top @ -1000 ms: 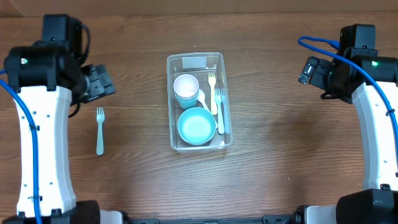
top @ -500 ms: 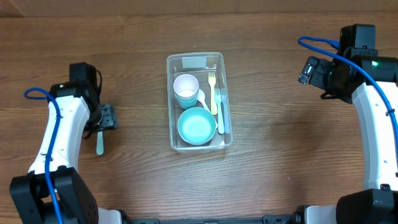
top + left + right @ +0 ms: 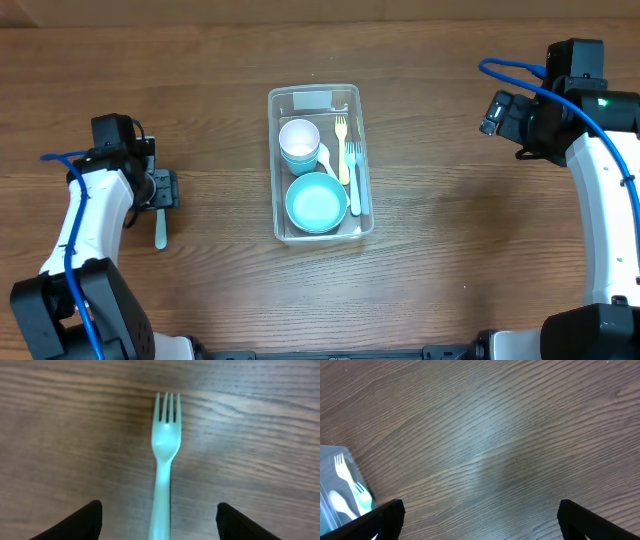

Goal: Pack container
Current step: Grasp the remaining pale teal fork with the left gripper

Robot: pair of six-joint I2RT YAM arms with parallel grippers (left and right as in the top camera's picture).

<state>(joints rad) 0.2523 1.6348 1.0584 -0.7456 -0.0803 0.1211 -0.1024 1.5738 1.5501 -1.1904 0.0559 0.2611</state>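
Container (image 3: 312,100) lies well apart from the teal fork (image 3: 165,445), which left gripper (image 3: 161,190) straddles open; right gripper (image 3: 480,512) open, empty

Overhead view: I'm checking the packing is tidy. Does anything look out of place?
One teal fork lies alone on the table, well left of the container that holds the other forks, cups and bowl. The left gripper hangs open over it. Nothing looks spilled or damaged.

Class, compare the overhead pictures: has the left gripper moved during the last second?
Yes. Against the teal fork, which has stayed put, the left gripper has shifted from beyond its tines to directly over its head, toward the robot's base.
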